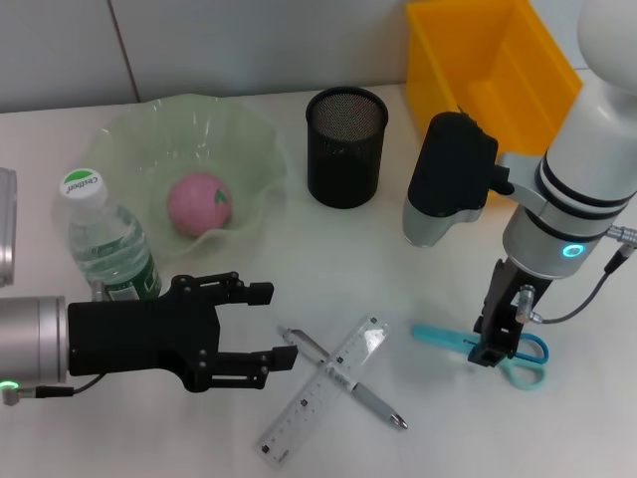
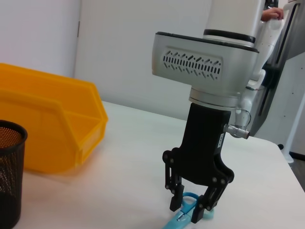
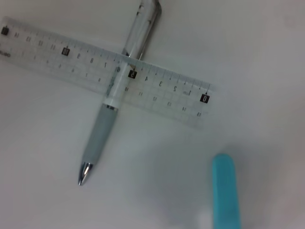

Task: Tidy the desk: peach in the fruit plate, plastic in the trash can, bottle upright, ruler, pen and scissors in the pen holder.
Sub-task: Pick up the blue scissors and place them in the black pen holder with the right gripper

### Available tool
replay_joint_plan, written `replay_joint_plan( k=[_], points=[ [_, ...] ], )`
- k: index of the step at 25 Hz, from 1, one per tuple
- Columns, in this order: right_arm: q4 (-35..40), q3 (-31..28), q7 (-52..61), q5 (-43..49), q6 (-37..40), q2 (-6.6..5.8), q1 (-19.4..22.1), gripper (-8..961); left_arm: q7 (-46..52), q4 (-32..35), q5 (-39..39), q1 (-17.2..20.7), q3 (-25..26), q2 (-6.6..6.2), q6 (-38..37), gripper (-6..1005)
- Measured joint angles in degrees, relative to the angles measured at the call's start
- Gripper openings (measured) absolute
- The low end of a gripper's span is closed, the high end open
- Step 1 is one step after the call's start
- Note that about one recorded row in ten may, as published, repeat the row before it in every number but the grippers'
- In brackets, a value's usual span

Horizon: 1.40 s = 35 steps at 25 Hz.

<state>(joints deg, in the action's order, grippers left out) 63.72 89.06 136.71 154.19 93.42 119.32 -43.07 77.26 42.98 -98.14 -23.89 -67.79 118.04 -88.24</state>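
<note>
The teal scissors (image 1: 443, 338) lie on the table at the front right. My right gripper (image 1: 495, 346) points straight down over them, fingers partly open around the part near the handles (image 2: 187, 206). A clear ruler (image 1: 323, 390) lies across a grey pen (image 1: 350, 383) at front centre; both show in the right wrist view, ruler (image 3: 95, 71) over pen (image 3: 102, 129), beside the scissors' tip (image 3: 224, 191). My left gripper (image 1: 274, 326) hovers open at the front left. The pink peach (image 1: 199, 203) sits in the green fruit plate (image 1: 249, 139). The bottle (image 1: 107, 247) stands upright. Plastic is in view.
The black mesh pen holder (image 1: 345, 145) stands at back centre, also seen as the pen holder (image 2: 8, 171) in the left wrist view. A yellow bin (image 1: 488, 60) sits at the back right. Bare table lies between the holder and the ruler.
</note>
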Motion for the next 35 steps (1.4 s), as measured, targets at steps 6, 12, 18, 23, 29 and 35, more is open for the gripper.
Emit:
replay_joint_plan(
  k=[6, 12, 18, 23, 29, 35],
  points=[
    [-0.01, -0.05, 0.0, 0.05, -0.22, -0.06, -0.15, 438, 0.0, 0.08, -0.02, -0.1, 0.06, 0.0, -0.06, 814],
    [-0.01, 0.32, 0.01, 0.39, -0.27, -0.06, -0.2, 464, 0.0, 0.09, -0.03, -0.09, 0.18, -0.07, -0.16, 815],
    [-0.01, 0.97, -0.01, 0.41, -0.73, -0.06, -0.07, 477, 0.0, 0.08, -0.03, -0.06, 0.22, -0.09, -0.18, 814],
    [-0.44, 1.63, -0.04, 0.41, -1.2, -0.06, -0.04, 470, 0.0, 0.08, -0.03, -0.1, 0.26, -0.1, -0.18, 814],
    [-0.93, 2.39, -0.09, 0.25, -1.65, 0.01, 0.0, 463, 0.0, 0.09, -0.03, -0.11, 0.32, -0.09, -0.18, 815],
    [-0.97, 2.38, -0.11, 0.32, -1.79, 0.03, 0.01, 456, 0.0, 0.09, -0.03, -0.11, 0.57, -0.1, -0.18, 814]
  ],
)
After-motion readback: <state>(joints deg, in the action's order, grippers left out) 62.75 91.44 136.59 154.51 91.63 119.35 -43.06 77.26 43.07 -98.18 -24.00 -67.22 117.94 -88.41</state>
